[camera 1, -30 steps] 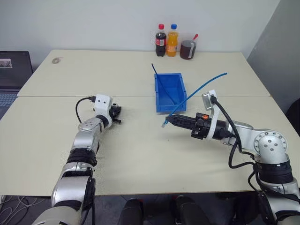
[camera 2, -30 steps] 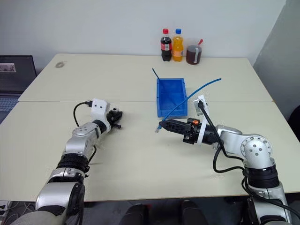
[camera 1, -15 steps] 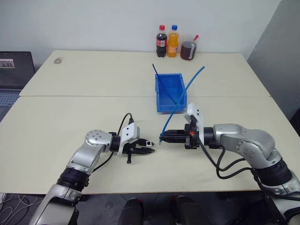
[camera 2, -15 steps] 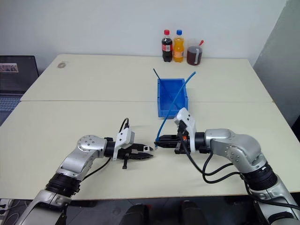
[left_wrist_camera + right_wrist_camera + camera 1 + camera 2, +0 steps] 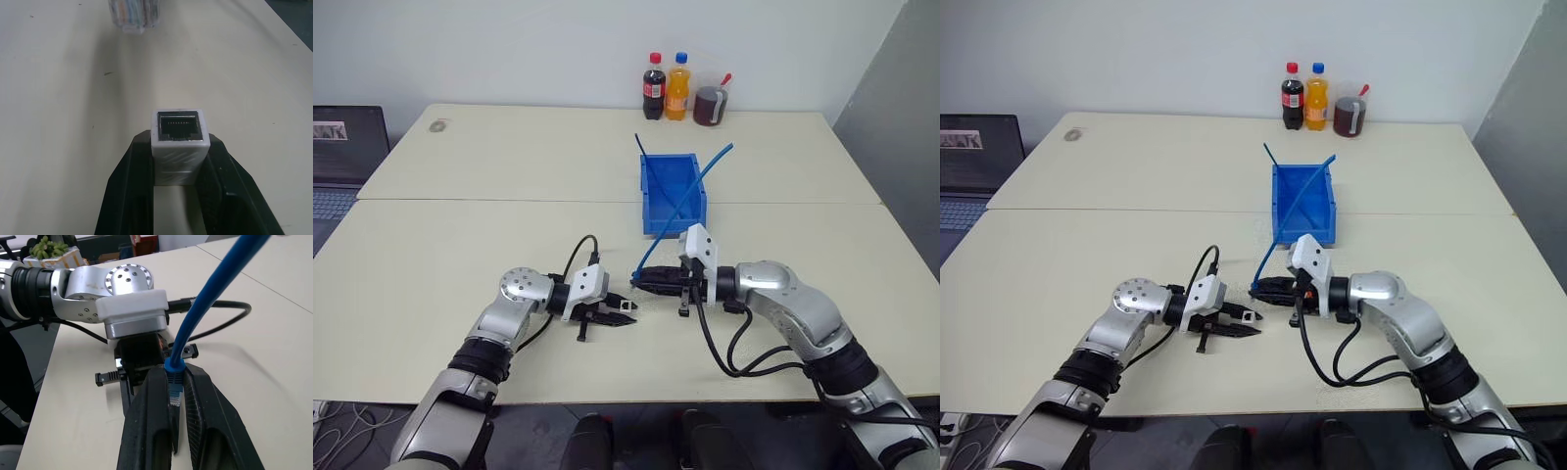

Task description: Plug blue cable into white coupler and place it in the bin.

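My left gripper (image 5: 623, 312) is shut on the white coupler (image 5: 179, 142), whose dark socket faces away from the black fingers (image 5: 131, 188). My right gripper (image 5: 640, 282) is shut on the blue cable (image 5: 697, 191) just behind its plug (image 5: 174, 392). The two grippers face each other low over the near table, a short gap apart, the plug a little farther back than the coupler. The cable arcs up and back from the right gripper over the bin (image 5: 672, 224), its free end in the air. The bin stands at mid table behind the grippers.
A thin dark-blue strand (image 5: 652, 170) leans in the bin. Two drink bottles (image 5: 666, 86) and a dark jar (image 5: 709, 105) stand at the far edge. A laptop (image 5: 335, 147) sits off the table's left side. A small round object (image 5: 434, 125) lies at far left.
Both arms swung in toward each other. The left gripper came toward the near edge and right, turning to face right. The right gripper moved left and rolled, swinging the cable's free end up over the bin.
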